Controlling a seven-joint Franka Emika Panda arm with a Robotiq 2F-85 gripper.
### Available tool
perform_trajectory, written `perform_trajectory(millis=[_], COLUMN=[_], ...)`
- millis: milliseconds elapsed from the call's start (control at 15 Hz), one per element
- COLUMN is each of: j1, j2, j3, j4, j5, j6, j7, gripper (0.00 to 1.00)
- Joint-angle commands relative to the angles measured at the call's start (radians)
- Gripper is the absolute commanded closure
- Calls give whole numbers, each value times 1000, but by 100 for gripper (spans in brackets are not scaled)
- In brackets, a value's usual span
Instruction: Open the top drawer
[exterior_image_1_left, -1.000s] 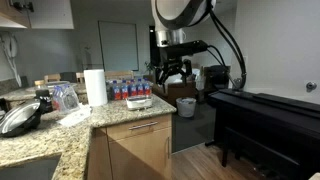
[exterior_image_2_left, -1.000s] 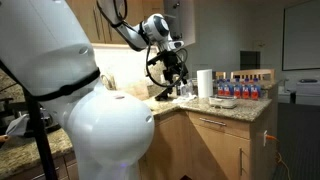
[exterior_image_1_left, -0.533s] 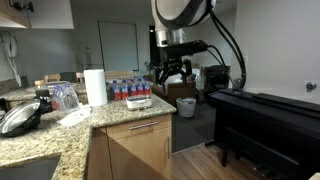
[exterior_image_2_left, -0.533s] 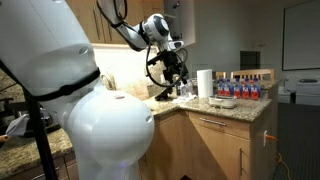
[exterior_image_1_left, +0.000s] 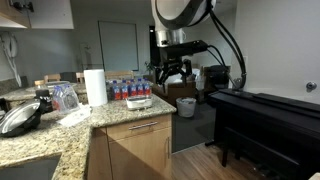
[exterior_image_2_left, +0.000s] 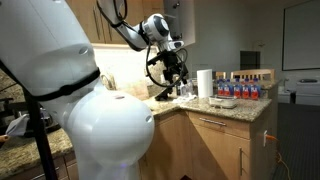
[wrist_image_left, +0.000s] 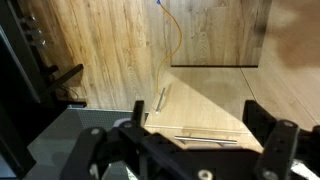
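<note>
**Open gripper hangs high over a shut drawer**

Your gripper (exterior_image_1_left: 171, 73) hangs above counter height with its jaws spread wide and nothing between them. The wrist view shows the two fingers (wrist_image_left: 256, 113) well apart, with wood floor and cabinet front below them.

The drawer (exterior_image_1_left: 140, 129) sits shut, flush with the cabinet face just under the counter (exterior_image_1_left: 40, 140). Its handle (exterior_image_1_left: 143, 127) is a silver bar running level across the middle of the front.

The move ahead turns on one relation: the handle lies below the gripper (exterior_image_2_left: 172, 82) and off to one side of it. In both exterior views the two are well apart, with the counter's edge between their heights.

The handle's long axis is horizontal, along the drawer (exterior_image_2_left: 226, 126) front. You will likely want the fingers stacked one above and one below the bar, not side by side. The pull then goes straight out from the face.

The wrist camera looks down past the cabinet, which suggests the gripper (wrist_image_left: 197, 125) already stands out from the front rather than over the countertop. A thin bar (wrist_image_left: 205, 136) low between the fingers is that handle, and it is plainly visible.

There is only one arm, so you have no choice of side to weigh.
</note>
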Motion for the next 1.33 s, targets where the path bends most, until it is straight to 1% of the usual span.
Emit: perform_trajectory(millis=[0,467,667,933,1267], j1=[35,35,51,58,54], j2=[6,6,-8,31,139], j3=[-31,-31,-28,-37,-65], j4=[2,2,4,-1,16], j5=[-14,-14,-28,-38,-64], j6=[-4,-4,2,60,132], j7=[11,11,23,8,-20], gripper=[0,0,0,0,0])
